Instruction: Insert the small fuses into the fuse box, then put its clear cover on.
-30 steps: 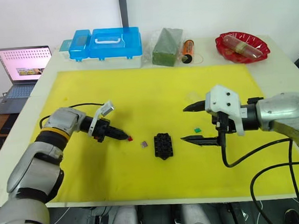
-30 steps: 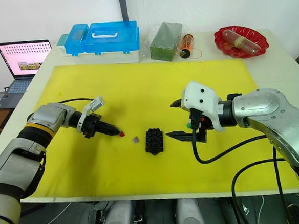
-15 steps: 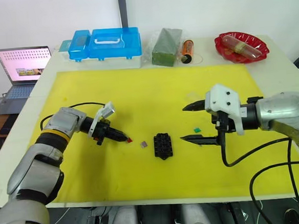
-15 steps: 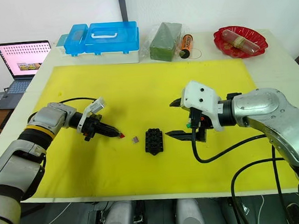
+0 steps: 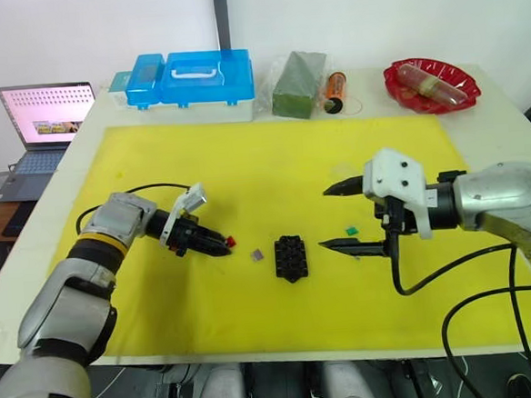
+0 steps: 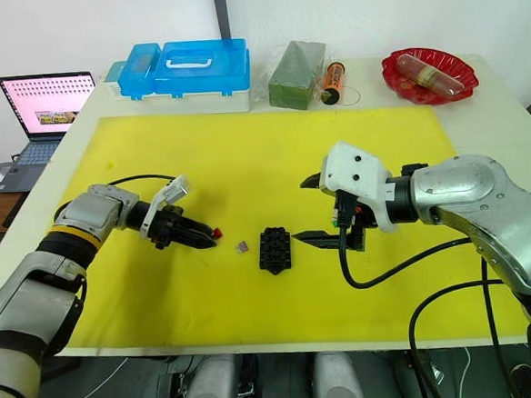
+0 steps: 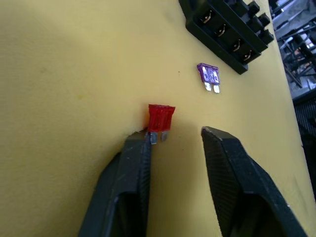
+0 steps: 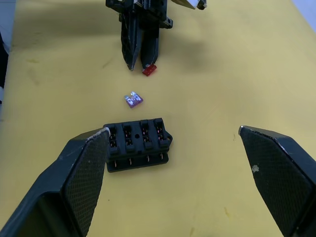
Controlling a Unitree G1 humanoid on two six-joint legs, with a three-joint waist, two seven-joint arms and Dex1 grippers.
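Observation:
The black fuse box (image 5: 290,257) lies on the yellow mat (image 5: 245,164), near the middle of its front half. A purple fuse (image 5: 256,254) lies just left of it and a red fuse (image 7: 161,117) further left. My left gripper (image 7: 176,134) is low over the mat and open. One of its fingers (image 7: 134,163) touches the red fuse's prongs. A green fuse (image 5: 349,230) lies right of the box. My right gripper (image 5: 325,219) stands wide open and empty just right of the box, above that fuse. The clear cover (image 5: 340,169) shows faintly on the mat behind it.
Along the table's back edge stand a large blue plastic case (image 5: 189,78), a green block (image 5: 297,83), an orange battery (image 5: 334,89) and a red dish (image 5: 431,84). An open laptop (image 5: 41,123) sits off the table's left side.
The left gripper's tips have opened at the red fuse, which has shifted slightly away from me. The right arm has stayed still.

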